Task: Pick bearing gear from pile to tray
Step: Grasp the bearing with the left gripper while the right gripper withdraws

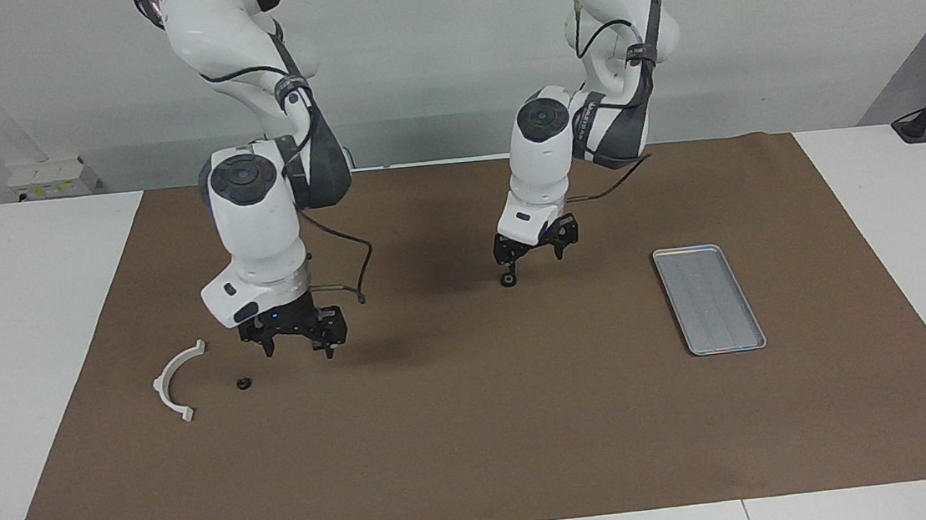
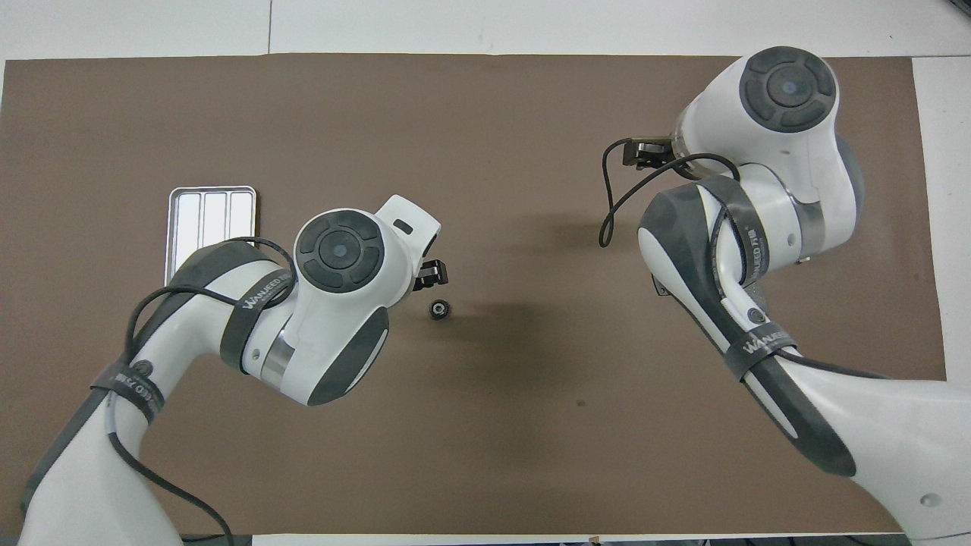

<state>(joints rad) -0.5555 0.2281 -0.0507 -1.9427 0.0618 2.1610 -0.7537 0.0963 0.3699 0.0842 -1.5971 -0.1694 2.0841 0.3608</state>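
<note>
The bearing gear lies mid-surface on the brown mat, the left pincer open just above it. The tray sits empty toward the left arm's end. The right pincer, open, hangs near the white bracket and another small black piece.

Brown mat on white table — grey wall

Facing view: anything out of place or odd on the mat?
One small black round piece lies alone mid-mat, apart from the other parts, directly under the open left gripper. A second black piece sits beside the white arc bracket. The tray is empty. Nothing looks damaged or spilled.
</note>
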